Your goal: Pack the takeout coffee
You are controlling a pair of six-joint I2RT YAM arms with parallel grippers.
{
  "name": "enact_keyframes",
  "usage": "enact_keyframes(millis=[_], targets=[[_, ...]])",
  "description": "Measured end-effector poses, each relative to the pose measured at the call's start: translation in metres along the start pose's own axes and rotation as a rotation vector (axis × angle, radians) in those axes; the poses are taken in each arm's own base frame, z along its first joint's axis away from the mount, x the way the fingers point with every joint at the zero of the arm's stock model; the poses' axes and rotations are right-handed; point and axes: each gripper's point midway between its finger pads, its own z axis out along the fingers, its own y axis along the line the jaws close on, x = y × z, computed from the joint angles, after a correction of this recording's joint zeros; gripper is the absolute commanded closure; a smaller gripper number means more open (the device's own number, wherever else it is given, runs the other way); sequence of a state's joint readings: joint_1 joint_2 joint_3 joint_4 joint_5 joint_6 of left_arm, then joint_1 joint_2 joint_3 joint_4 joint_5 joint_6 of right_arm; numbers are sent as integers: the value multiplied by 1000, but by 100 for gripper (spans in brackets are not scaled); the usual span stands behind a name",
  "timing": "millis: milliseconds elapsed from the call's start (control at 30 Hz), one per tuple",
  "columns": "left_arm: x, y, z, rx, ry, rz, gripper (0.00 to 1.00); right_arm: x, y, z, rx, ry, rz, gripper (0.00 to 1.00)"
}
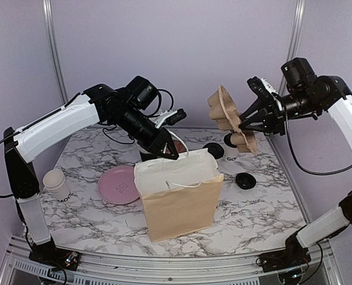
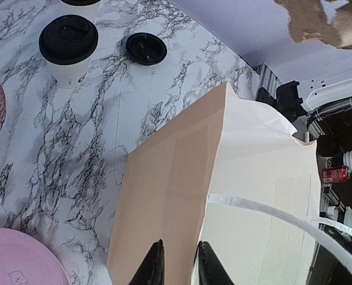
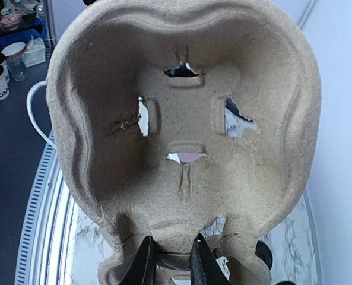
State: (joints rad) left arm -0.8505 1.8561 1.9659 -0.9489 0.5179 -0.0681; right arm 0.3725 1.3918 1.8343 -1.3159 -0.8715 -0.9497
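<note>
Item: coffee cup [image 2: 69, 52], white with a black lid. I log it at the upper left of the left wrist frame, standing on the table [image 1: 265, 202] well apart from the paper bag [image 1: 178, 202].

Orientation: upright, long axis vertical, lid on top.

Left claw [image 2: 180, 249]: at the bottom of its own frame, fingers a narrow gap apart astride the bag's rim. I cannot tell whether they pinch it.

Right claw [image 3: 173, 243]: clamped on the edge of the cardboard cup tray [image 3: 187, 119], which hangs in the air at the upper right of the overhead frame.

Progress, as I judge it: nothing is packed. The cup is not yet in the tray, and neither is in the bag.
</note>
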Motion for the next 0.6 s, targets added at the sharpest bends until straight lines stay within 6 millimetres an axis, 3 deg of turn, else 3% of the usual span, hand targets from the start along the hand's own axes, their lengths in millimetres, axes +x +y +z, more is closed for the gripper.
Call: enact_keyframes(millis=[133, 267, 400, 500, 600], targets=[[0, -1, 0, 9, 1, -4, 84, -44, 27, 9, -103, -98, -73, 82], [1, -3, 0, 20, 3, -12, 88, -74, 53, 24, -211, -172, -130, 82], [1, -5, 0, 31, 5, -17, 94, -87, 69, 47, -297, -204, -158, 82], [1, -7, 0, 42, 7, -20, 100, -87, 76, 67, -354, -207, -160, 82], [2, -9, 0, 52, 8, -20, 100, -82, 78, 89, -412, -194, -141, 82]])
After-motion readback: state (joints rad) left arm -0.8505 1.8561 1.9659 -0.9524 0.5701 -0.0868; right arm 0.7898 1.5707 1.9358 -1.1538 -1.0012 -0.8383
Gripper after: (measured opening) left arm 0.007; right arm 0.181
